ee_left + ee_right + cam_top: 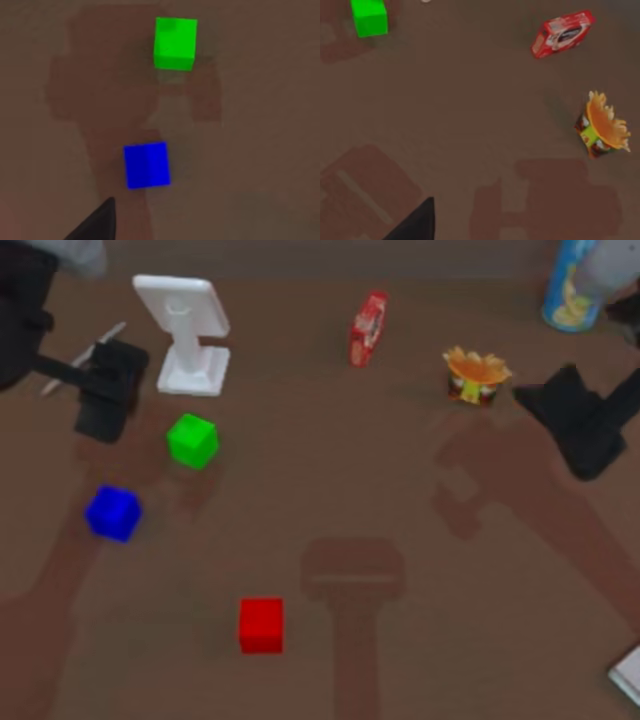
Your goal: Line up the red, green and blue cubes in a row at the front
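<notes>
1. the left gripper [103, 400], a black two-finger claw, hangs over the brown table [420, 570] at its left side, just beside the small bright green matte cube [192, 440] and above the small deep blue matte cube [112, 512]; whether its jaws are spread or closed i cannot tell, and nothing is seen in them.
2. the green and blue cubes sit near each other but apart, both on the left.
3. the small bright red matte cube [261, 625] rests alone near the front edge, well apart from the other two.
4. the right gripper [580, 430] is at the right side, near a small burger-like toy [477, 375]; its jaw opening cannot be told either.
5. a white stand [187, 330], a flat red snack packet [367, 328] and a blue and yellow can [572, 285] stand toward the back.
6. the left wrist view shows the green cube [174, 43] and the blue cube [147, 164] on bare table.
</notes>
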Action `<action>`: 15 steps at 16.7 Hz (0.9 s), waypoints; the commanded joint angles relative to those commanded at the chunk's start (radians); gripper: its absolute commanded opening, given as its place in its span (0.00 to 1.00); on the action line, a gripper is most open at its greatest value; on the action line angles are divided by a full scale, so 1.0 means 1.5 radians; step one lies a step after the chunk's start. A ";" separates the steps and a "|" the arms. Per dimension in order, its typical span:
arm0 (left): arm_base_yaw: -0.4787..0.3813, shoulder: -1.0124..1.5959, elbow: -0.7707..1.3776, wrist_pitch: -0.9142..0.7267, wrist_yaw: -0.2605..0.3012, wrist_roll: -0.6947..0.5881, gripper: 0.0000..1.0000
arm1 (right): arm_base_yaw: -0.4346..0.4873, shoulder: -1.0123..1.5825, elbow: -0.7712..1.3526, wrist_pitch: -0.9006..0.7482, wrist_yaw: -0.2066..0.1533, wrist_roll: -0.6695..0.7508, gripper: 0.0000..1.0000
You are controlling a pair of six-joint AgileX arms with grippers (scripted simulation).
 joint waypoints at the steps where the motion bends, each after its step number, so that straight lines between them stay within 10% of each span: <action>1: -0.008 0.076 0.066 -0.044 0.000 0.006 1.00 | -0.029 -0.073 -0.068 0.039 -0.001 0.019 1.00; 15: -0.023 0.721 0.638 -0.287 -0.051 0.033 1.00 | -0.301 -0.764 -0.764 0.443 0.034 0.187 1.00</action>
